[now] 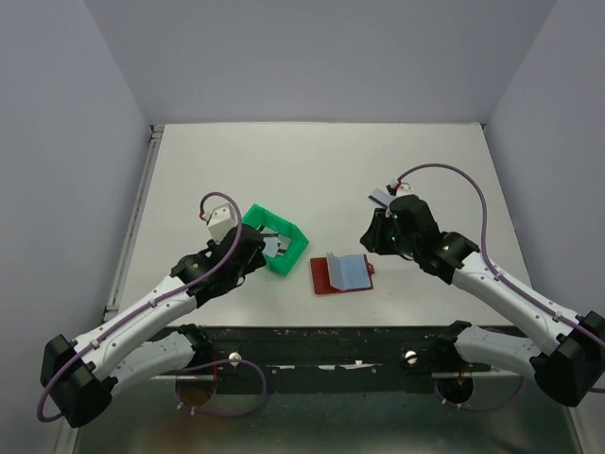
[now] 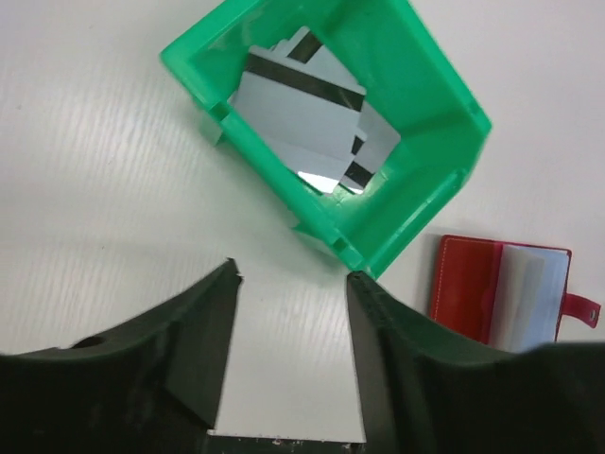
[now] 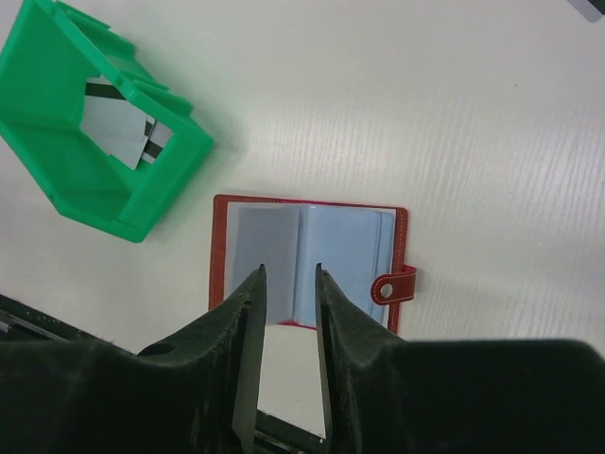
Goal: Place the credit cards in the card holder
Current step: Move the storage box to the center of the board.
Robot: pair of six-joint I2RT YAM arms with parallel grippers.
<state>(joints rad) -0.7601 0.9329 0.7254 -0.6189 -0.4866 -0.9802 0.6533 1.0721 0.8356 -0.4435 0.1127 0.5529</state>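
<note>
Several silvery credit cards [image 2: 298, 113] with dark stripes lie in a green tray [image 2: 416, 218] left of centre. My left gripper [image 2: 293, 270] stands open just short of the tray's near corner, with only bare table between its fingers. The red card holder [image 3: 345, 236] lies unfolded on the table, its light blue pockets facing up and its snap tab to one side. My right gripper [image 3: 289, 271] hovers open over the holder's near edge and holds nothing. From above, the card holder [image 1: 342, 272] sits between the left gripper [image 1: 257, 251] and the right gripper [image 1: 376, 236].
The green tray [image 1: 284, 265] stands tilted next to the holder's left side. The table's dark front rail [image 1: 331, 340] runs just below the holder. Grey walls close in the table at the left, right and back.
</note>
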